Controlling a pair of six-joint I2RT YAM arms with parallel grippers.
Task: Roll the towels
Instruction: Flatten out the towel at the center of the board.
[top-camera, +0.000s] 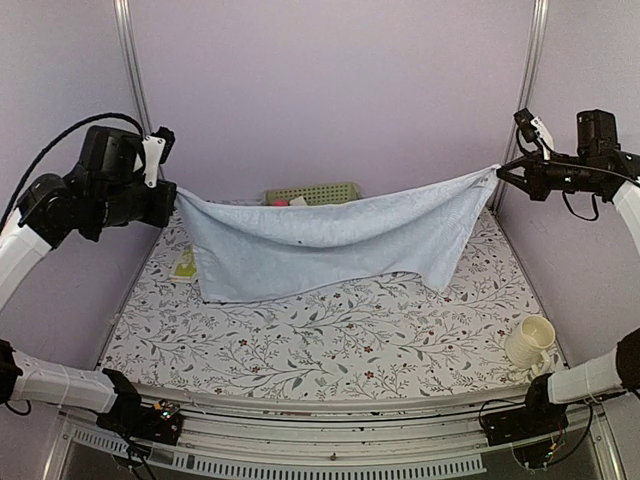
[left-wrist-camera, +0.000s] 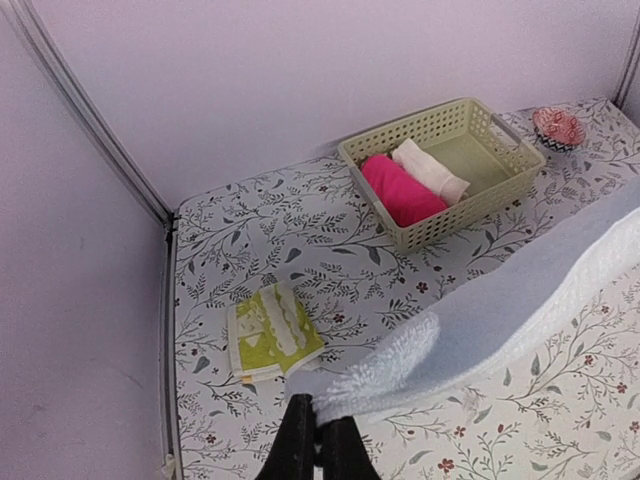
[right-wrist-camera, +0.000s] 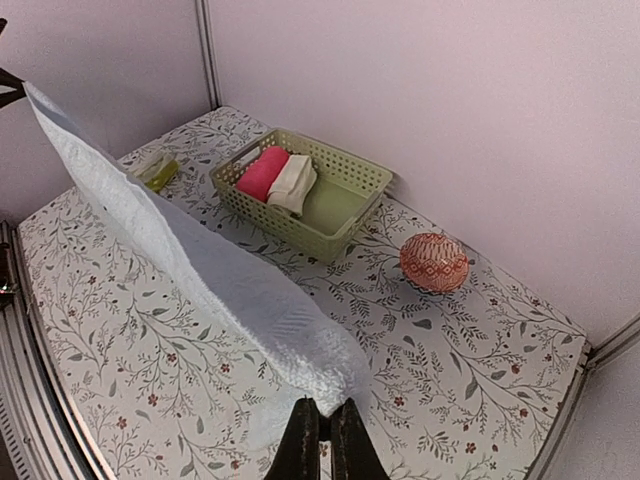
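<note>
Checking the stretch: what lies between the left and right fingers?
The light blue towel, sagging between left fingers and right fingers; the top view shows it.

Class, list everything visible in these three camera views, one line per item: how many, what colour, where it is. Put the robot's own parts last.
light blue terry towel: one, light blue, hung between both grippers, sagging in the middle
yellow-green printed towel: one, yellow-green with pale shapes, folded on the table's left side
perforated plastic basket: one, pale green, back of table
pink roll: one, pink, inside the basket
cream-white roll: one, cream-white, beside the pink roll
round patterned object: one, red and white, right of the basket
cup: one, cream, near right corner
floral table cover: one, white with grey sprigs
left gripper: black, shut on a towel corner
right gripper: black, shut on the opposite corner
</note>
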